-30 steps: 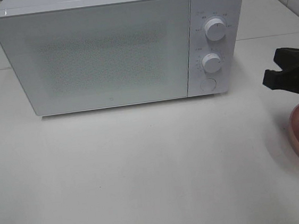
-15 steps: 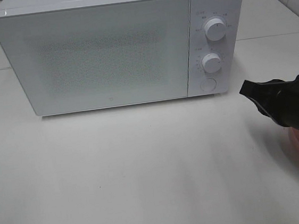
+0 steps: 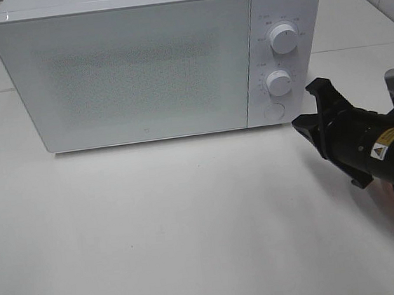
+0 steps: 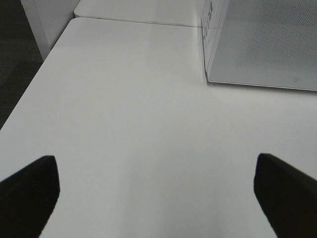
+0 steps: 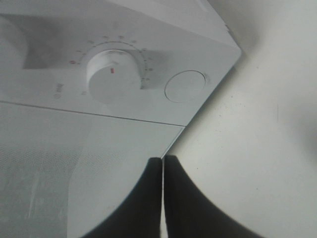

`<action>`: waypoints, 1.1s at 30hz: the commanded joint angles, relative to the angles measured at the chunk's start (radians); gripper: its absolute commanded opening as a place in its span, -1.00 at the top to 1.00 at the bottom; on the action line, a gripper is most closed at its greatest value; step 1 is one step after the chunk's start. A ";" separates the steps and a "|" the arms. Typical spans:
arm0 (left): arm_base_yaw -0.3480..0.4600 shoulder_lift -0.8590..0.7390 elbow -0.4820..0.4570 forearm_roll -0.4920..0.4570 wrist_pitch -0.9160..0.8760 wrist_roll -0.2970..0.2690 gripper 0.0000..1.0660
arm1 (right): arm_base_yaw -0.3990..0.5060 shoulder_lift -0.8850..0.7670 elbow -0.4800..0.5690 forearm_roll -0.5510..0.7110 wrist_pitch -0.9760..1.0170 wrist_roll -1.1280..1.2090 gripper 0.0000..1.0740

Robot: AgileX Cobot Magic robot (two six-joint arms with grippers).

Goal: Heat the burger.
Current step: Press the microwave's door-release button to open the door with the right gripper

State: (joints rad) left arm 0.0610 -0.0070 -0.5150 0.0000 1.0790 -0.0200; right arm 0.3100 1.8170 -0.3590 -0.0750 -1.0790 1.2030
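Our right pincer [image 3: 318,122] is closed: in its wrist view the 2 black fingers [image 5: 143,198] press flat against each other with only a thin seam between them, and nothing is held there. The tips point at the lower control-side corner of the microwave [image 3: 132,70], close in front of it; we cannot tell whether they touch it. Just ahead of the tips runs the edge where the door meets the control panel. A little beyond, on the panel, sits the round button [image 5: 184,87], and next to it, farther from the tips, the lower knob [image 5: 115,74] with its ring of marks. The upper knob [image 3: 283,38] lies farthest from this pincer, above the lower one. The microwave door is shut.

Our left pincer [image 4: 157,198] stands wide, its 2 fingers [image 4: 27,198] far apart with only the white table [image 4: 124,124] between and below them. The microwave's near corner lies well ahead of it and off to one side.

We cannot tell where the burger is; none of the 3 views shows it.
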 commanded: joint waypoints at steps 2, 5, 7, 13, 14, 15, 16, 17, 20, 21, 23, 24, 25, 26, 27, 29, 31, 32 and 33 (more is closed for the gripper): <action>-0.007 -0.012 -0.001 -0.007 -0.009 0.000 -0.88 | 0.062 0.075 -0.076 0.091 0.043 0.082 1.00; -0.007 -0.012 -0.001 -0.007 -0.009 0.000 -0.88 | 0.088 0.129 -0.135 0.128 0.047 0.124 1.00; -0.007 -0.012 -0.001 -0.007 -0.009 0.000 -0.88 | 0.094 0.168 -0.189 0.175 0.053 0.160 1.00; -0.007 -0.012 -0.001 -0.007 -0.009 0.000 -0.88 | 0.094 0.208 -0.264 0.223 0.132 0.177 1.00; -0.007 -0.012 -0.001 -0.007 -0.009 0.000 -0.88 | 0.094 0.220 -0.287 0.238 0.148 0.177 1.00; -0.007 -0.012 -0.001 -0.007 -0.009 0.000 -0.88 | 0.094 0.227 -0.298 0.249 0.157 0.177 1.00; -0.007 -0.012 -0.001 -0.007 -0.009 0.000 -0.88 | 0.094 0.227 -0.298 0.249 0.157 0.177 1.00; -0.007 -0.012 -0.001 -0.007 -0.009 0.000 -0.88 | 0.094 0.243 -0.314 0.282 0.170 0.177 1.00; -0.007 -0.012 -0.001 -0.007 -0.009 0.000 -0.88 | 0.094 0.257 -0.325 0.333 0.174 0.170 1.00; -0.007 -0.012 -0.001 -0.007 -0.009 0.000 -0.88 | 0.094 0.258 -0.329 0.349 0.175 0.158 1.00; -0.007 -0.012 -0.001 -0.007 -0.009 0.000 -0.88 | 0.094 0.258 -0.330 0.352 0.174 0.143 1.00; -0.007 -0.012 -0.001 -0.007 -0.009 0.000 -0.88 | 0.094 0.258 -0.330 0.352 0.174 0.143 1.00; -0.007 -0.012 -0.001 -0.007 -0.009 0.000 -0.88 | 0.091 0.258 -0.338 0.358 0.172 0.121 1.00; -0.007 -0.012 -0.001 -0.007 -0.009 0.000 -0.88 | 0.091 0.258 -0.349 0.361 0.182 0.099 1.00; -0.007 -0.012 -0.001 -0.007 -0.009 0.000 -0.88 | 0.091 0.258 -0.349 0.361 0.182 0.099 1.00; -0.007 -0.012 -0.001 -0.007 -0.009 0.000 -0.88 | 0.091 0.258 -0.355 0.364 0.183 0.091 1.00; -0.007 -0.012 -0.001 -0.007 -0.009 0.000 -0.88 | 0.091 0.258 -0.375 0.382 0.183 0.075 1.00; -0.007 -0.012 -0.001 -0.007 -0.009 0.000 -0.88 | 0.091 0.258 -0.375 0.382 0.183 0.075 1.00; -0.007 -0.012 -0.001 -0.007 -0.009 0.000 -0.88 | 0.091 0.259 -0.381 0.382 0.184 0.073 1.00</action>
State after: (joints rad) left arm 0.0610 -0.0070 -0.5150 0.0000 1.0790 -0.0200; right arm 0.4020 2.0810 -0.7310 0.3070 -0.8930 1.2980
